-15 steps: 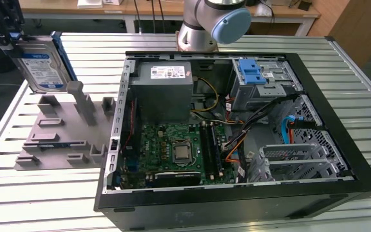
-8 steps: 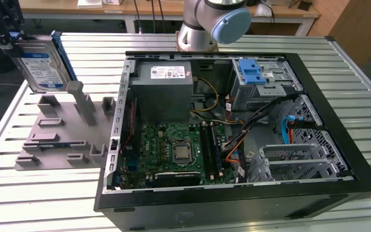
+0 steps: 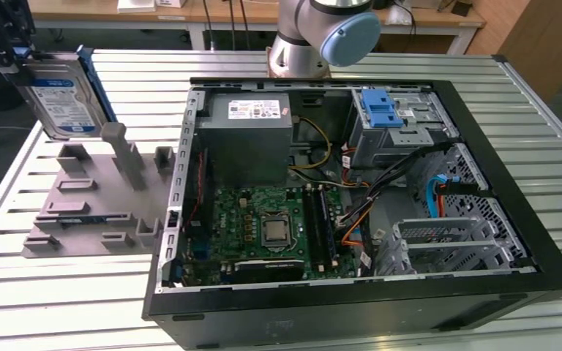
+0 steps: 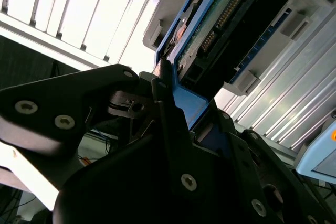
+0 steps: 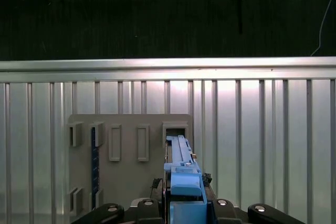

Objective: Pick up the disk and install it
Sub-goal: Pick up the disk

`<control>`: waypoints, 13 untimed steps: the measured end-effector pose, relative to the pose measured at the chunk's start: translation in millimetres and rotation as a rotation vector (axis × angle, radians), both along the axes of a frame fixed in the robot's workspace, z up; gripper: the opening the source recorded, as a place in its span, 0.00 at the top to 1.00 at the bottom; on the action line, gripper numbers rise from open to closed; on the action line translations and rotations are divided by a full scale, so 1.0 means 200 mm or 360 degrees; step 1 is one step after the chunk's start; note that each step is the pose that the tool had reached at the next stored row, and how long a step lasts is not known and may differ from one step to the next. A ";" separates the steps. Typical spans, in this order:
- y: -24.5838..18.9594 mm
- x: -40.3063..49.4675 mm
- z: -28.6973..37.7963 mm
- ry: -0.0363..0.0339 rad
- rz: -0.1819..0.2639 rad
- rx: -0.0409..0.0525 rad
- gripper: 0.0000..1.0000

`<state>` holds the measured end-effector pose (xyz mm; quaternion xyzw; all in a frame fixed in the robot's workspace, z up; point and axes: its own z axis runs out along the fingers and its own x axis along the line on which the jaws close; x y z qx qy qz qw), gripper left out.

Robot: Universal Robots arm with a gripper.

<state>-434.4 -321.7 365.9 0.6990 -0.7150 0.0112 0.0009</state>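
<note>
Nearest is the open PC case [image 3: 515,287] on the slatted table [image 3: 66,292], with the grey holder plate [image 3: 78,213] just beside it on the exterior view's left. Farther back, the gripper [image 3: 20,60] is pinching the disk [image 3: 61,102] by its blue handle, upright over the plate's far side.

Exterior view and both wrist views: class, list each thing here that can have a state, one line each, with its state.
disk: upright, gripped by its blue handle, over the grey holder.
hand: shut on the disk.
computer case: open, side panel off, lying flat on the table.
processor socket: uncovered, chip exposed.
grey holder: flat on the table.
</note>
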 end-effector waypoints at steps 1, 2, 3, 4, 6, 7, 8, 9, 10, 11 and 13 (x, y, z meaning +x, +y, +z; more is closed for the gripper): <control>0.000 0.000 0.002 0.0000 0.0000 0.0000 0.64; 0.000 0.000 0.003 0.0000 0.0000 0.0000 0.64; 0.000 0.000 0.005 0.0000 0.0000 0.0000 0.64; 0.000 0.000 0.006 0.0000 0.0000 0.0000 0.64; 0.000 0.000 0.008 0.0000 0.0000 0.0000 0.64; 0.000 0.000 0.009 0.0000 0.0000 0.0000 0.64; 0.000 0.000 0.010 0.0000 0.0000 0.0000 0.64; 0.000 0.000 0.010 0.0000 0.0000 0.0000 0.64; 0.000 0.000 0.011 0.0000 0.0000 0.0000 0.64; 0.000 0.000 0.012 0.0000 0.0000 0.0000 0.64; 0.000 0.000 0.013 0.0000 0.0000 0.0000 0.64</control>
